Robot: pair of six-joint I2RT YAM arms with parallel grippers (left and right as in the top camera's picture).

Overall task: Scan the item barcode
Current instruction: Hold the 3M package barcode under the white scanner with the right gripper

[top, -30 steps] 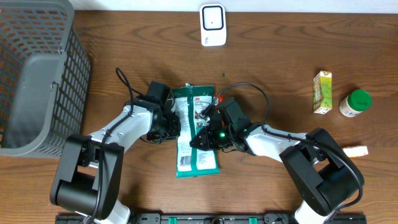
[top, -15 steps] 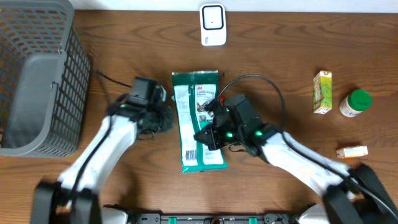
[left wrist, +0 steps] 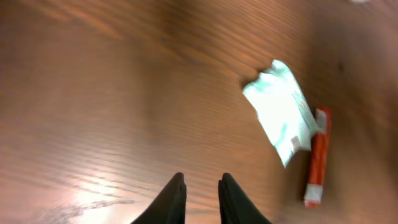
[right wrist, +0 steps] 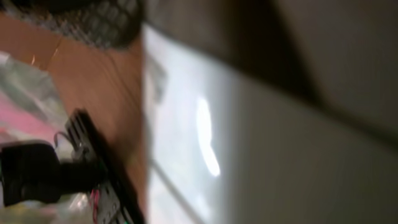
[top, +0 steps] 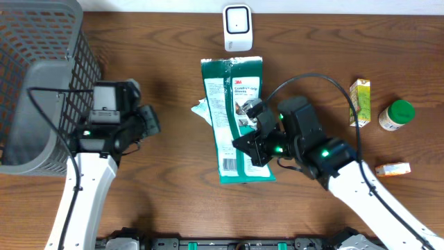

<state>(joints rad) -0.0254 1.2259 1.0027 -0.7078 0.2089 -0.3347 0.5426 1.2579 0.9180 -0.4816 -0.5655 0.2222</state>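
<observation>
Right tool [top: 252,137], clamped on the green-and-white plastic packet [top: 232,97], should face its barcode [top: 228,165] toward the white scanner [top: 236,28] top-centre; left tool [left wrist: 200,180] slightly apart, empty.

The packet [top: 232,104] is between basket [top: 69,42] and carton [top: 359,103], before the scanner [top: 236,28].

Brown wooden table [top: 166,48] with grey basket [top: 21,35], white scanner [top: 236,28], carton [top: 359,103], green-lidded jar [top: 397,115] (far right)
</observation>
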